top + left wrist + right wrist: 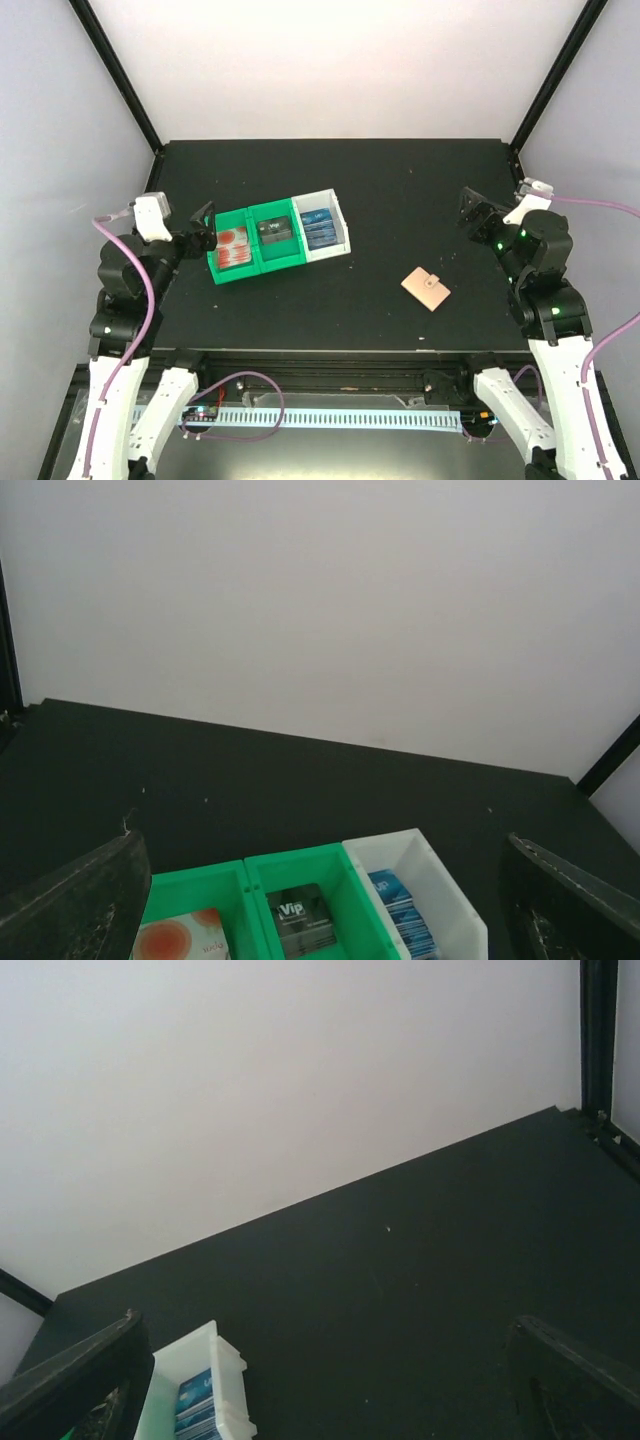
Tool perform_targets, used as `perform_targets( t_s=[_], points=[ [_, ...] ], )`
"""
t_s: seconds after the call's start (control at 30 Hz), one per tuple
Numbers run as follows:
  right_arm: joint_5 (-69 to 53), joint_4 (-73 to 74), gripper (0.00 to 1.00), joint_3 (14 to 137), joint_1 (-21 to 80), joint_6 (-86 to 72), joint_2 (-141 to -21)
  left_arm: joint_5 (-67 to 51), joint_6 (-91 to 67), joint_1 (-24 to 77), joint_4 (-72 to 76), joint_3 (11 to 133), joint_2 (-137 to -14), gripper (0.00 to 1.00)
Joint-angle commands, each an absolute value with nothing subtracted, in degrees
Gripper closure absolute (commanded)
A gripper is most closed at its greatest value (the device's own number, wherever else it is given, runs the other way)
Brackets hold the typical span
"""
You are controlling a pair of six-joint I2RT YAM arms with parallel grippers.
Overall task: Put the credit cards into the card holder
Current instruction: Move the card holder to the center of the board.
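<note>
Left claw (pixel 204 228) released, fingers spread, empty, hovering just beside the left end of the bin row. Right claw (pixel 470 212) also released, empty, well apart from everything. Red cards (pixel 233 246) in left green bin (pixel 217 268), dark card (pixel 270 230) in middle green bin (pixel 283 259), blue cards (pixel 320 228) in white bin (pixel 340 222). Card holder (pixel 426 288) closed, lying flat on tabletop (pixel 400 180), right of the bins, nearer the right arm.
</note>
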State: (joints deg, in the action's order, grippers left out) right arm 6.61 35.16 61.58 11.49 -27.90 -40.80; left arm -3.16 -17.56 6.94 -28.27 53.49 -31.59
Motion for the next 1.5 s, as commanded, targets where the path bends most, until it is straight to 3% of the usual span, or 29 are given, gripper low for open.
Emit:
perform_targets(
  t_s=[0.0, 0.37, 0.73, 1.2, 1.47],
  points=[
    [-2.96, 31.06, 0.03, 59.78, 6.82, -29.57, -39.87, -11.87, -19.89, 3.21, -23.12, 52.27, -32.49, 0.03],
    [-3.72, 36.41, 0.01, 53.86, 2.13, -31.71, -44.06, -27.32, -22.65, -0.39, -14.94, 49.13, -32.82, 0.01],
    [0.76, 35.59, 0.1, 41.54, 1.64, -37.07, -63.27, -44.81, -29.65, 1.16, -2.63, 40.96, -35.69, 0.01],
    [-9.05, 29.37, 0.21, 35.13, 6.39, -39.15, -76.89, -46.46, -32.22, 10.25, -2.15, 34.98, -37.98, 0.01],
    [-6.34, 28.86, 0.27, 34.5, 18.54, -45.47, -78.5, -41.66, -33.23, 19.34, -2.11, 33.66, -41.45, 0.01]
  ],
)
